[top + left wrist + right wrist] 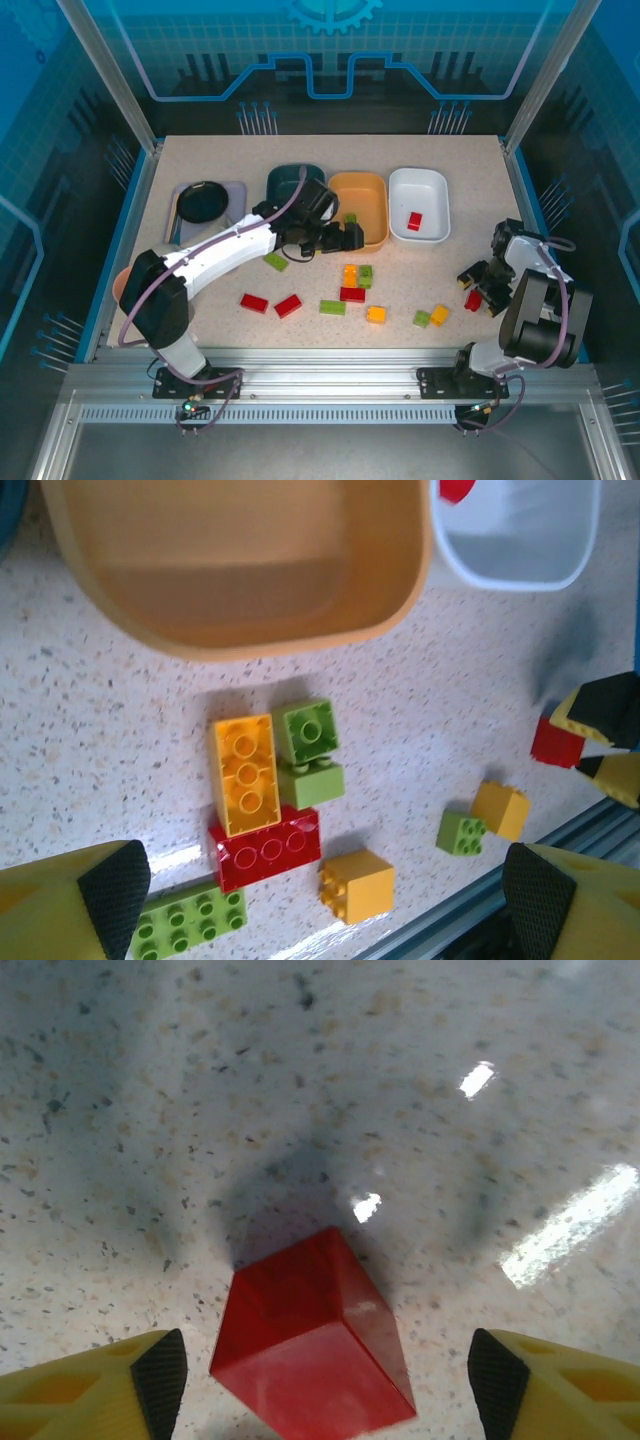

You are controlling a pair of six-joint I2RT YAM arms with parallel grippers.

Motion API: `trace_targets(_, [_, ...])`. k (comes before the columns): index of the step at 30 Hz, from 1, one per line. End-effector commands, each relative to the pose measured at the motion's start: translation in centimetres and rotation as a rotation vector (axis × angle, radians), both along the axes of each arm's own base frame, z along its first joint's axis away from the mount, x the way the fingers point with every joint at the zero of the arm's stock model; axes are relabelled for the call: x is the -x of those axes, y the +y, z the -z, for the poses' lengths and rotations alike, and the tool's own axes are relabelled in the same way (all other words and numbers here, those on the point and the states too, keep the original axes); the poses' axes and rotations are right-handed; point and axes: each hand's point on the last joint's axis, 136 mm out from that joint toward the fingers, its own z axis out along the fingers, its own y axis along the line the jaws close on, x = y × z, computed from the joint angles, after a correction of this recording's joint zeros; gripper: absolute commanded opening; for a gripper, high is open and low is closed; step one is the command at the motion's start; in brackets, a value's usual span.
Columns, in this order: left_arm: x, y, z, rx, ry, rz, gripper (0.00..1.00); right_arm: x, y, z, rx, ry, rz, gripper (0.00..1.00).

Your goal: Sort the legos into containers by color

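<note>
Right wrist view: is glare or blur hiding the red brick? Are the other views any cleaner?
Right wrist: the red brick is sharp, with a dark shadow behind it; glare streaks lie on the table to its right, off the brick. Left wrist: mildly soft, studs on the yellow brick clear. Top view: evenly lit, no glare.

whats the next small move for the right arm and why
Probably lower the right gripper and close on the red brick: its open fingers sit either side of it, and the white bin holds another red piece, so red likely goes there.
</note>
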Motion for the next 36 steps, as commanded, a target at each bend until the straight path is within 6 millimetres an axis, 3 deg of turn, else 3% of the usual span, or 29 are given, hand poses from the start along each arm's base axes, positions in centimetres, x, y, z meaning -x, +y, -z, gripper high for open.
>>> trace_targets(1, [0.7, -0.7, -2.0, 0.090, -0.038, 0.025, 0.94, -1.0, 0.4, 0.7, -0.061, -0.024, -0.034, 0.69])
trace_targets(8, [1.4, -0.5, -2.8, 0.141, -0.064, 0.018, 0.94, -1.4, 0.8, 0.7, -0.062, -0.032, -0.061, 0.38])
trace_targets(13, [1.1, 0.1, -4.3, 0.152, -0.091, -0.018, 0.94, -2.9, 1.9, -1.9, 0.030, -0.095, -0.160, 0.23])
trace_targets(18, [-0.9, 1.4, -7.1, 0.157, -0.128, -0.099, 0.94, -8.8, 6.1, -9.3, 0.173, -0.331, -0.396, 0.22])
trace_targets(22, [-3.1, 2.9, -8.0, 0.181, -0.128, -0.185, 0.94, -14.0, 9.6, -12.6, 0.214, -0.438, -0.557, 0.21])
trace_targets(26, [-5.5, 4.2, -8.8, 0.239, -0.136, -0.263, 0.94, -19.6, 11.9, -12.0, 0.161, -0.480, -0.612, 0.22])
trace_targets(30, [-7.4, 5.1, -9.6, 0.267, -0.168, -0.306, 0.94, -25.0, 13.1, -10.0, 0.128, -0.455, -0.655, 0.23])
trace_targets(36, [-8.4, 5.6, -9.6, 0.265, -0.175, -0.325, 0.94, -29.9, 13.0, -5.3, 0.077, -0.375, -0.651, 0.26])
